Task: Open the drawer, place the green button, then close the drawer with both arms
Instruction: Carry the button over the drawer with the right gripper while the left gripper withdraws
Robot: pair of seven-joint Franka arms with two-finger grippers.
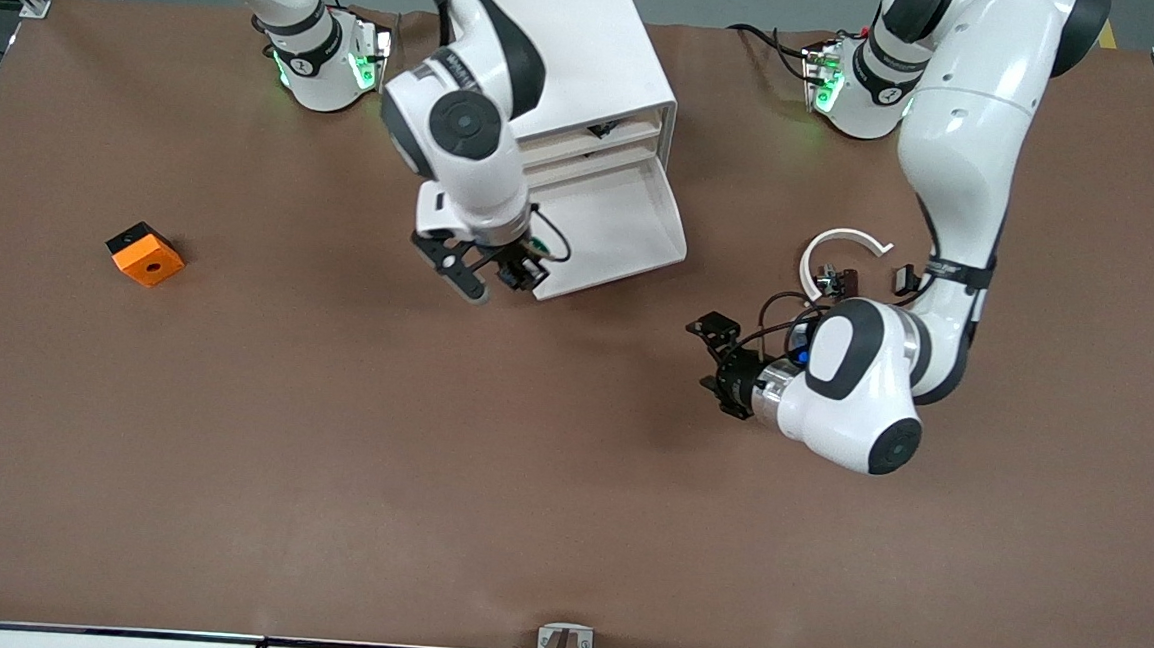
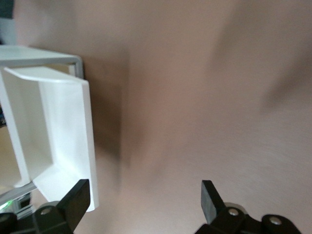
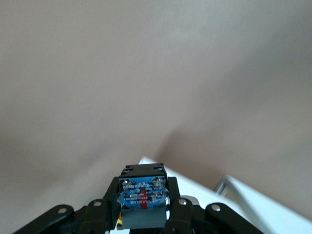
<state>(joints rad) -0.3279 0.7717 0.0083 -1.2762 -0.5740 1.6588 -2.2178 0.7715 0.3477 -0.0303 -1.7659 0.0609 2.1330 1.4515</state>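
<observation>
Front view: drawer pulled out of cabinet, bare table at six o'clock, right gripper pinching button over its front edge, left gripper spread; left wrist view: drawer cut off at nine o'clock; right wrist view: button partly hidden between fingers.

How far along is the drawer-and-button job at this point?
Done: the drawer stands pulled out of the cabinet. In hand: the right gripper is shut on the button, over the drawer's front corner. The left gripper, open, hangs over bare table beside the drawer. Left: drop the button in, close the drawer.
</observation>
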